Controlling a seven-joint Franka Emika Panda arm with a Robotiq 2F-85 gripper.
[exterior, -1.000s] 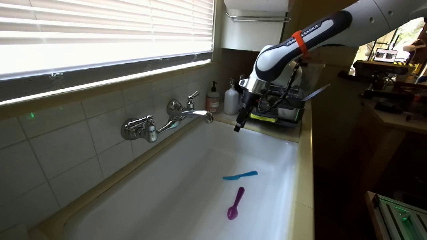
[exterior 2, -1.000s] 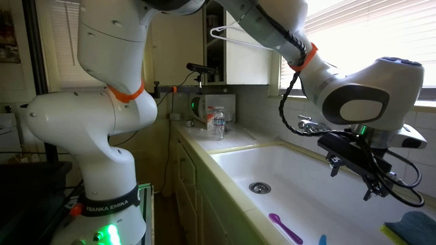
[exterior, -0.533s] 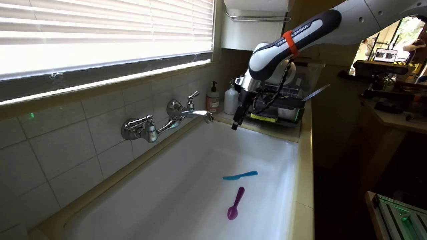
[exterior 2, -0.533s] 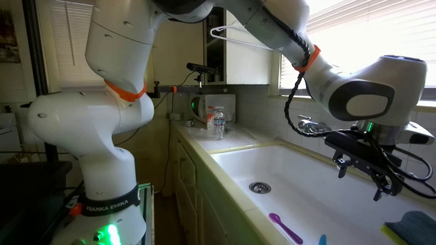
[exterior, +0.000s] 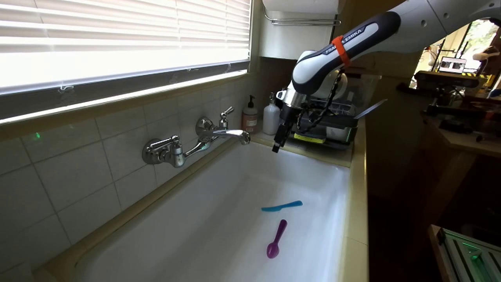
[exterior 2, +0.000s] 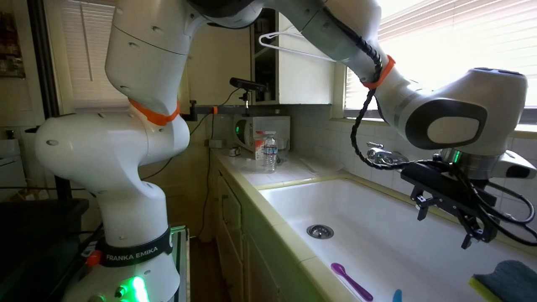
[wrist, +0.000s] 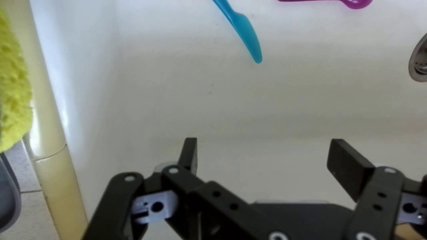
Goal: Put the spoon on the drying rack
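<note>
Purple plastic, the spoon [exterior: 277, 237] lies in the sink [exterior: 219, 227], below and aside from the spread, empty jaws, beyond the blue knife [exterior: 282, 206]. Best cross over, turn them to straddle the spoon's handle [exterior 2: 355, 284], then lower gently.

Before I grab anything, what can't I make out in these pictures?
Purple plastic spoon: in the wrist view, mostly cut off by the top edge.
Slim blue plastic knife: in an exterior view, mostly cut off by the bottom edge.
Dark wire drying rack: in an exterior view, partly hidden behind the white robot arm.
Round metal drain: in the wrist view, partly cut off by the right edge.
</note>
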